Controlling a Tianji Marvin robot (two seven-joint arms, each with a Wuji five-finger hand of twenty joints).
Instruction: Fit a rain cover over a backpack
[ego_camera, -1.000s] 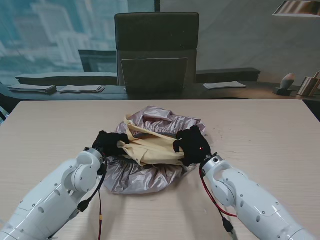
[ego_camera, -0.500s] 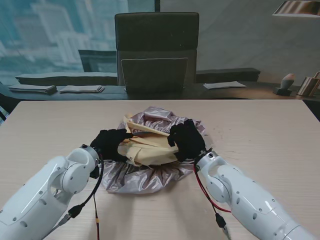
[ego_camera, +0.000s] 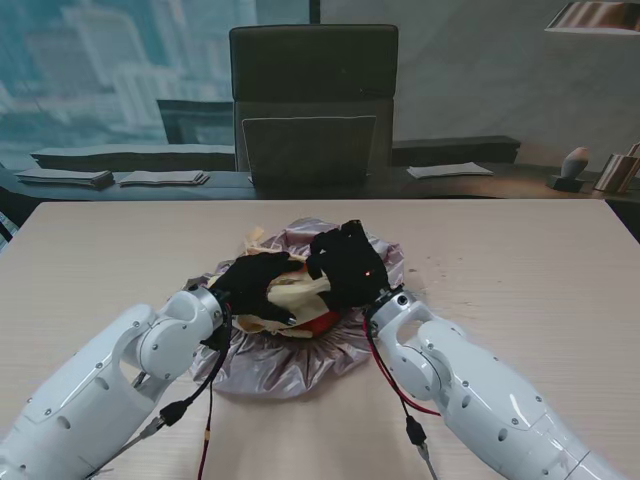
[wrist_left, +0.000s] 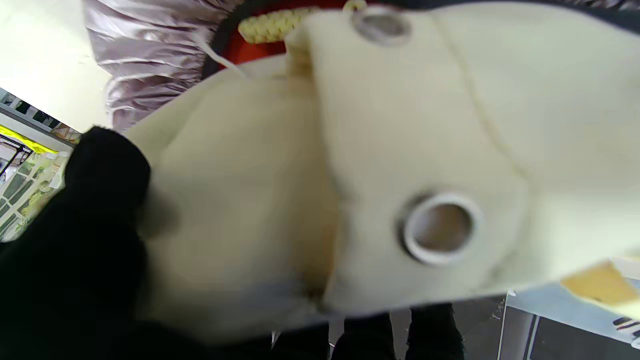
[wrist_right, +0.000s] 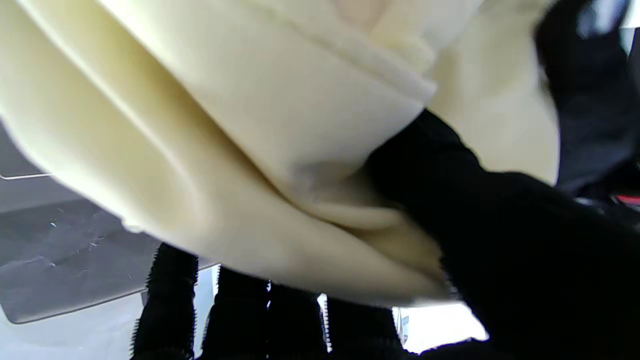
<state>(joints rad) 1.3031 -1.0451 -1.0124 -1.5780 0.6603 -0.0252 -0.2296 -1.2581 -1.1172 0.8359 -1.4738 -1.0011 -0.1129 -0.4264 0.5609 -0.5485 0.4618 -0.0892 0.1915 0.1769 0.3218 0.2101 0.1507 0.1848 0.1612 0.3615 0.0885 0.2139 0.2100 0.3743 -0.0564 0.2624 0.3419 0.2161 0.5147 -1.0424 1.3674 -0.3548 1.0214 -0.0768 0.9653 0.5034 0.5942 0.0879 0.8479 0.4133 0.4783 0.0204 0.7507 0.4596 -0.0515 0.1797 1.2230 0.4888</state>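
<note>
Backpack (ego_camera: 290, 296), cream fabric with red showing underneath, sits at the table (ego_camera: 100, 260) centre on the crumpled silver rain cover (ego_camera: 300, 355). We touch it from both sides: left hand (ego_camera: 255, 285) is open against it and right hand (ego_camera: 345, 265) has fingers closed on its fabric.

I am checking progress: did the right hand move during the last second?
Yes. The right hand, shut on the cream backpack, moved away from me toward the chair and a little to the left, over the silver rain cover.
</note>
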